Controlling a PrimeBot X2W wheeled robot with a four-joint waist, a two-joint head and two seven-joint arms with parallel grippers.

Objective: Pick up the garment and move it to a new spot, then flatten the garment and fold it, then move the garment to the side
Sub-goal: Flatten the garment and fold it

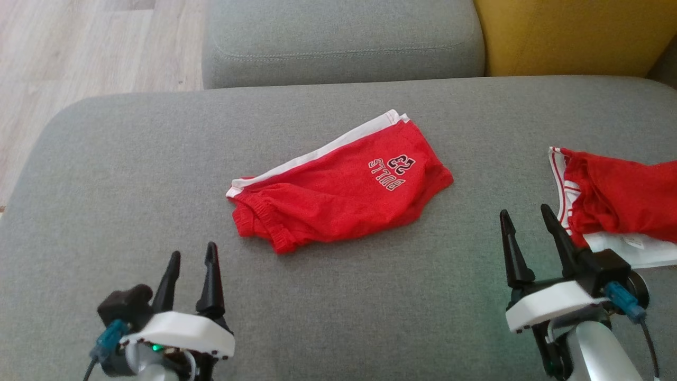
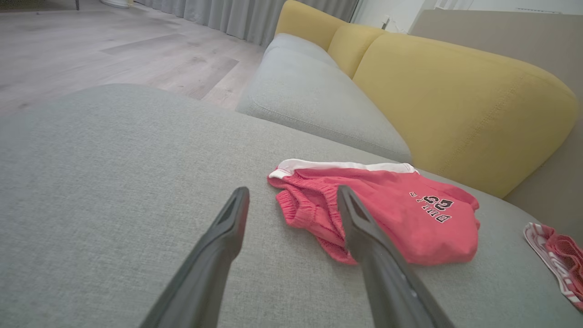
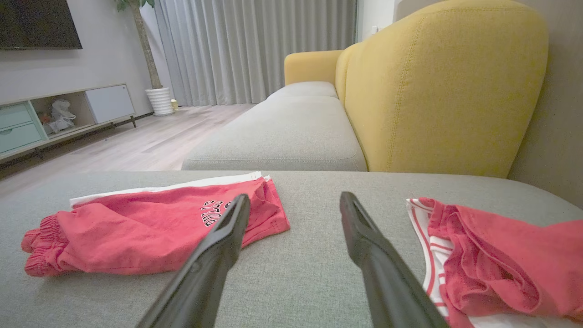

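Left gripper (image 1: 193, 250): hovering low over grey cushion (image 1: 132, 185), fingers spread, gripping nothing.
Right gripper (image 1: 525, 210): hovering spread too, empty, just beside crumpled red-and-white garment (image 1: 619, 206).
Red shorts (image 1: 344, 196): lying mid-cushion, doubled flat, white stripe facing away.
Stage: fitting either shorts folded, awaiting shifting aside, or crumpled garment awaiting pickup.
Care: likely needing pinching through every layer at an edge, lifting evenly.

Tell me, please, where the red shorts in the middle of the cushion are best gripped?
On the shorts, probably pinch the gathered end, from above with the left gripper nearest it; its ruffles rise off the cushion, the rest lies flat.
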